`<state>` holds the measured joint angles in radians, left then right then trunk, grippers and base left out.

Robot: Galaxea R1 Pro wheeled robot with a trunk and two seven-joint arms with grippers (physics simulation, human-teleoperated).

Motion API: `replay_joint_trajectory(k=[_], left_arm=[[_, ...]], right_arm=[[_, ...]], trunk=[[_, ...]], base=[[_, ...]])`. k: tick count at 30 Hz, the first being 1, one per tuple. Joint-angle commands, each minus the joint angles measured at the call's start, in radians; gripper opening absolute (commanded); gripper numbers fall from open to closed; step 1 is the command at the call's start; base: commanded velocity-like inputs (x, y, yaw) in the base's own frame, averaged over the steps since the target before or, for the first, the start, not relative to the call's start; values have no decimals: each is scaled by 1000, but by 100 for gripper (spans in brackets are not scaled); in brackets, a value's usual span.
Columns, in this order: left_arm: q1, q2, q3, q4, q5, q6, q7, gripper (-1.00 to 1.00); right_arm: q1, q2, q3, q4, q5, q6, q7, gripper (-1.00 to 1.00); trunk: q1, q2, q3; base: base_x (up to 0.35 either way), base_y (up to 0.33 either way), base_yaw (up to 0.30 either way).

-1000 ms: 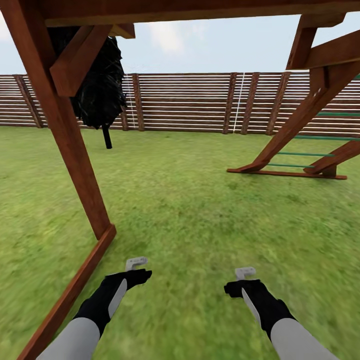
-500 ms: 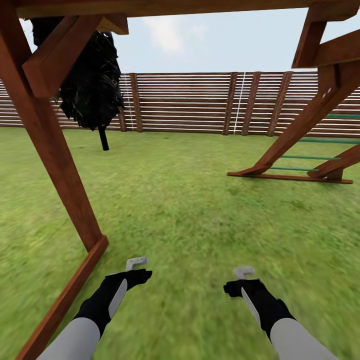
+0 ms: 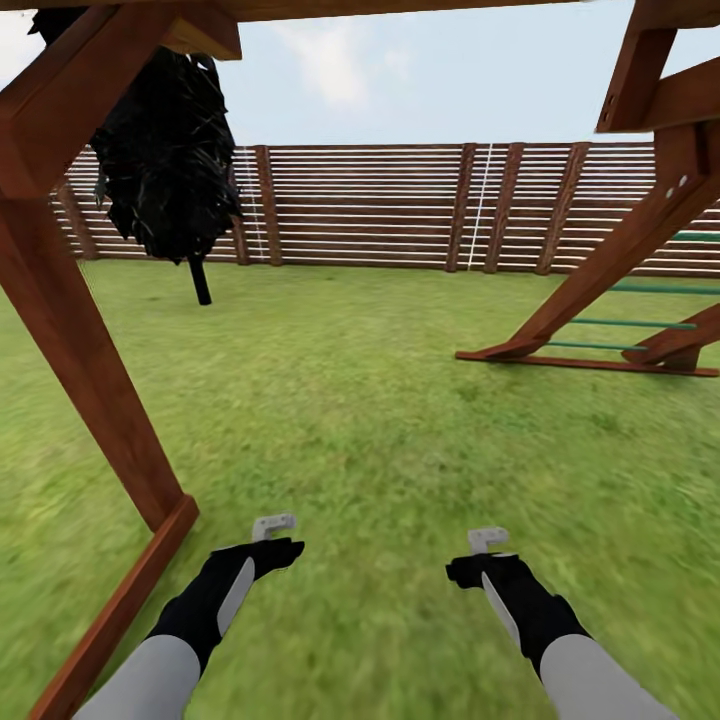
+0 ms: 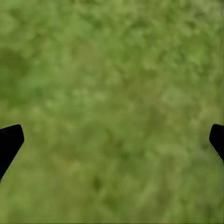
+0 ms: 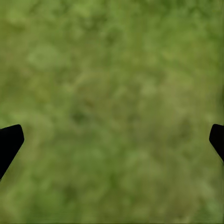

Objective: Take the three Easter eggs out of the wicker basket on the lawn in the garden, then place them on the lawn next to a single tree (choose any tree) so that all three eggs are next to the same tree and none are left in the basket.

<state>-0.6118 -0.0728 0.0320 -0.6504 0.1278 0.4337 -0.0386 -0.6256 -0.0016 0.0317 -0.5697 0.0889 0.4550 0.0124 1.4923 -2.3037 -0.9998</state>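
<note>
**On the lawn, hands empty, basket yet to be reached**

From the head camera, the robot stands on the lawn inside the garden, under a reddish wooden frame whose slanted post meets the grass close to the left arm. Beyond that post, near the slatted fence, stands a thin dark-trunked black tree; the task allows any tree. On the far side from the post, a second set of braces with green rungs rests on the grass before the fence. The left gripper and right gripper hang low over the grass ahead of the robot, well apart, with nothing between them.

In the left wrist camera, only blurred grass lies below, with the two dark fingertips at opposite edges, spread wide and empty.

The right wrist camera gives the same: grass below and fingertips far apart, holding nothing.

As a judgement, the task has barely begun. No egg is carried, none lies by any tree here, and the basket with its eggs is somewhere outside these pictures, so finding it, emptying it and choosing a tree all remain.
</note>
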Motion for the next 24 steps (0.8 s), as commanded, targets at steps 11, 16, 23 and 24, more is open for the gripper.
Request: replay_joint_trajectory(k=[11,16,23,24], left_arm=[[0,-1,4,-37,7,11,-2,100],[0,3,3,-131,7,12,-1,100],[0,1,3,-170,7,10,-5,100],[0,0,2,-171,7,10,-5,100]], right_arm=[[0,-1,2,-2,9,7,2,100],[0,-1,2,-2,9,7,1,100],[0,-1,2,-3,10,7,-1,100],[0,-1,2,-2,11,7,-1,100]], trunk=[[0,0,-1],[0,0,-1],[0,0,-1],[0,0,-1]], base=[[315,-73,0],[316,-105,0],[315,-113,0],[315,-100,0]])
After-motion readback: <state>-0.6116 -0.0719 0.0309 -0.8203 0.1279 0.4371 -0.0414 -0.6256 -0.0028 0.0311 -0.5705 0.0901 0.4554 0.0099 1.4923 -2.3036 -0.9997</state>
